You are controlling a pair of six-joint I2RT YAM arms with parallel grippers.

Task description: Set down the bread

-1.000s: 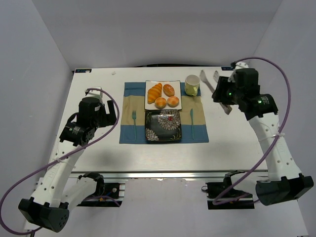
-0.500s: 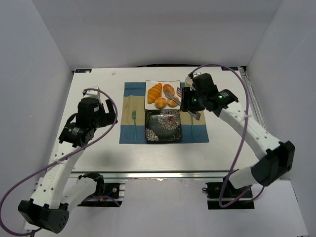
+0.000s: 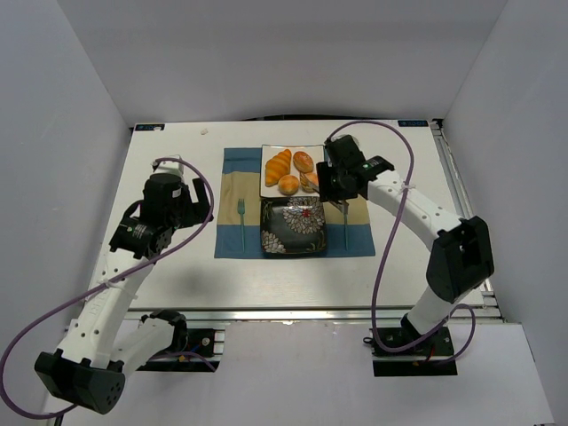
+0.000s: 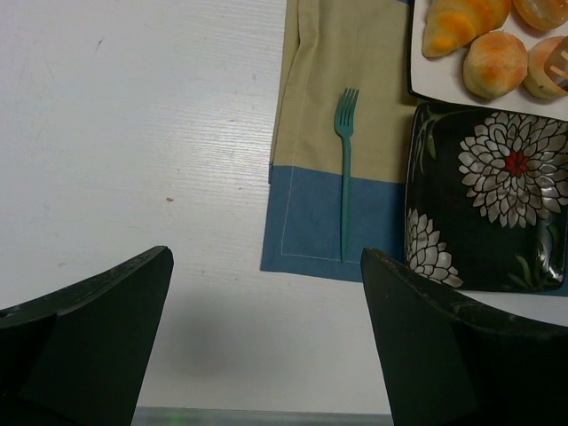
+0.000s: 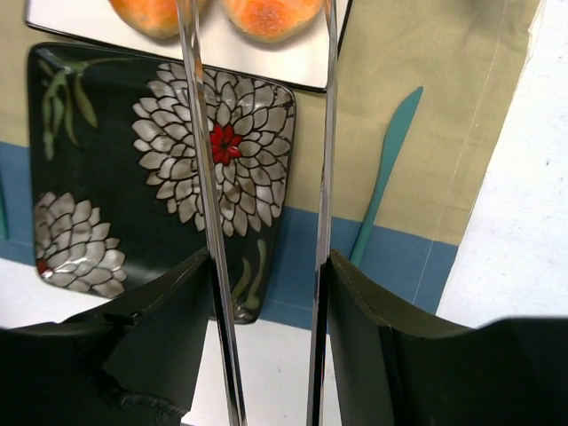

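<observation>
Your left gripper [image 4: 266, 266] is hovering, jaws apart, empty. Your right gripper [image 5: 266, 262] is clamping tongs [image 5: 202, 177], blades straddling the bun [image 5: 271, 16] at the white plate's [image 5: 257, 55] 5 o'clock. Squeezing, lifting and placing, probably on the dark plate [image 5: 106, 160] at 6 o'clock, are remaining.

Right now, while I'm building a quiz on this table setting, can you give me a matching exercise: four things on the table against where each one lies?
Things:
1. fork
2. knife
3. croissant
4. floral plate

Places, as seen in the top view:
A. on the white plate
B. on the placemat, left of the floral plate
C. on the placemat, right of the floral plate
D. mid-placemat, next to the white plate's near edge

Pairs: 1-B, 2-C, 3-A, 4-D
</observation>
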